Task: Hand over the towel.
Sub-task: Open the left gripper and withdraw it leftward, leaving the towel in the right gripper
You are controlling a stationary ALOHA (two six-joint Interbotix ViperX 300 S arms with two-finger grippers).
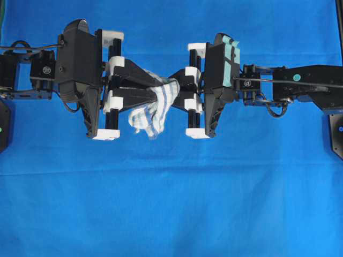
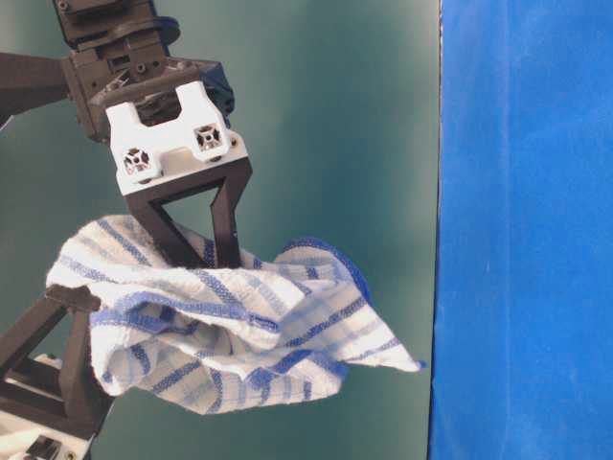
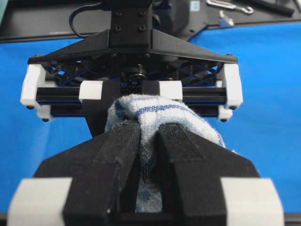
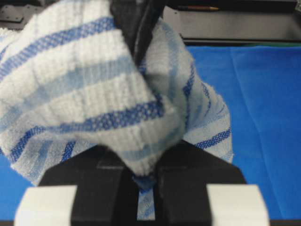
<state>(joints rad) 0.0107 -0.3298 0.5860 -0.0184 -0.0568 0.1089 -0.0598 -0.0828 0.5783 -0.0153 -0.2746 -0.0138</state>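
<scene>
I see my left gripper clamped tight on the towel, and my right gripper, reaching in from the right, has its jaws pinched onto the same bunched end. The towel hangs between them at mid-scene, its loose striped part drooping toward the near side above the blue cloth.

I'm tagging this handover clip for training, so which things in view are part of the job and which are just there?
Part of the job:
- towel, striped, held off the table
- left gripper, shut on the towel
- right gripper, shut on the towel

Just there:
- blue cloth covering the table
- small metal hook behind the arm, left wrist view
</scene>
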